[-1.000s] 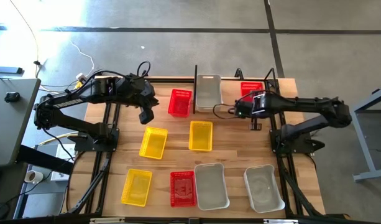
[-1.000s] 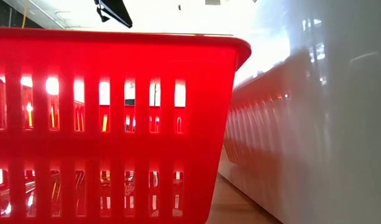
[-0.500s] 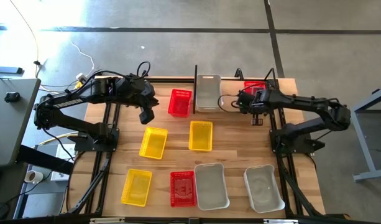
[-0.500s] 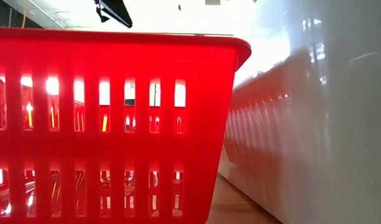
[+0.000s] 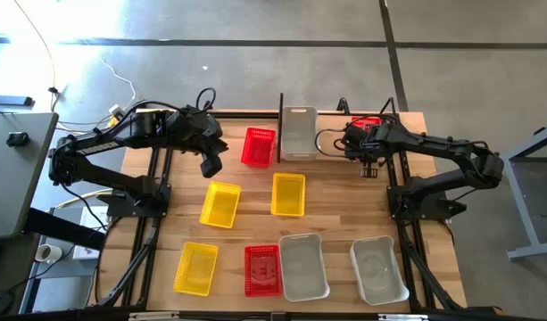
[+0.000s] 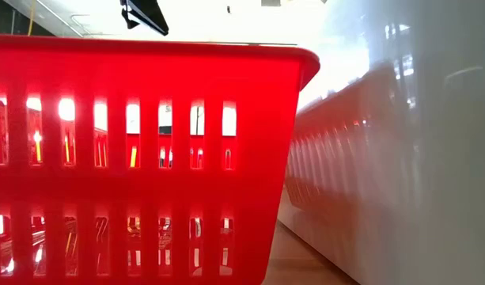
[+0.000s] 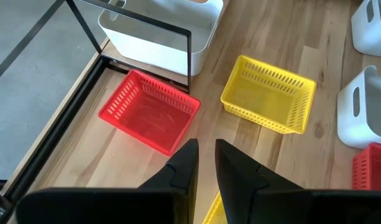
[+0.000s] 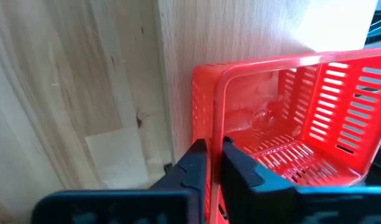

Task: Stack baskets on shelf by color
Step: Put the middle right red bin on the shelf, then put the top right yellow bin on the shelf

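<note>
In the high view the black shelf (image 5: 280,130) stands at the table's far edge. It holds a clear basket (image 5: 299,132) and, further right, a red basket (image 5: 369,122). My right gripper (image 5: 354,141) is at that red basket's near side and shut on its wall. My left gripper (image 5: 211,164) hovers slightly open over bare wood, left of another red basket (image 5: 258,147) that rests on its bottom on the table. Yellow baskets (image 5: 220,204) (image 5: 288,194) (image 5: 196,267), a red one (image 5: 262,269) and two clear ones (image 5: 303,266) (image 5: 378,268) stand nearer. My right gripper (image 8: 210,155) comes from above, pointing down, at the red basket's side wall. The rim (image 8: 210,127) sits between the two fingers, one finger (image 8: 240,165) inside the basket and one (image 8: 191,163) outside. The basket stays down and upright.
The low view is filled by a red basket (image 6: 147,158) and a clear basket's wall (image 6: 400,142) close to the camera. Black arm-mount frames run along both table sides. In the left wrist view, the shelf's rod frame (image 7: 189,50) stands before the clear basket (image 7: 159,37).
My right gripper has moved toward the table's far edge and slightly right, coming onto the red basket on the shelf. The baskets have stayed where they were.
</note>
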`<state>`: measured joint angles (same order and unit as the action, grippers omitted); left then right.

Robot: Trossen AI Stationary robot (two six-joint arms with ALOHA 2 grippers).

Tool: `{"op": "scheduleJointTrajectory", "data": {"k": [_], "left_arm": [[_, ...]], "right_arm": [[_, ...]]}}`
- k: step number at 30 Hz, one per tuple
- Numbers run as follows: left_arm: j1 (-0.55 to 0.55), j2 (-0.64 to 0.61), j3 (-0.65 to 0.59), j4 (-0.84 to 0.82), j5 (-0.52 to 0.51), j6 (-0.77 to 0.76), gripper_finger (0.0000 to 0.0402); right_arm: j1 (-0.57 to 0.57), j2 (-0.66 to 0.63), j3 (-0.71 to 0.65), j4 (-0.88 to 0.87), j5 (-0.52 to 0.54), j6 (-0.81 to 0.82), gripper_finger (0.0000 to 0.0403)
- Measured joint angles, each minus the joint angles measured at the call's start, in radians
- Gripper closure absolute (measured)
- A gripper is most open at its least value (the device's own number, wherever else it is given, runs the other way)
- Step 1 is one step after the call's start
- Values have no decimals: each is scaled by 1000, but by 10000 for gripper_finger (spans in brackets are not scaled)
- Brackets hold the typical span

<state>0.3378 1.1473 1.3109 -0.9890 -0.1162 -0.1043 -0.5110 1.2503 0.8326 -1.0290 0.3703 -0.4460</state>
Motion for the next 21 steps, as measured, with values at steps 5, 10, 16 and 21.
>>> {"op": "scheduleJointTrajectory", "data": {"k": [5, 10, 16, 21], "left_arm": [[0, 0, 0, 0, 0, 0, 355], [0, 0, 0, 0, -5, -53, 355], [0, 0, 0, 0, -35, -149, 355], [5, 6, 0, 0, -23, -174, 348]], "right_arm": [[0, 0, 2, -4, 0, 1, 327], [0, 0, 60, -49, 1, 62, 297], [1, 0, 144, -172, 7, 183, 295], [1, 0, 228, -273, -61, 375, 295]]}}
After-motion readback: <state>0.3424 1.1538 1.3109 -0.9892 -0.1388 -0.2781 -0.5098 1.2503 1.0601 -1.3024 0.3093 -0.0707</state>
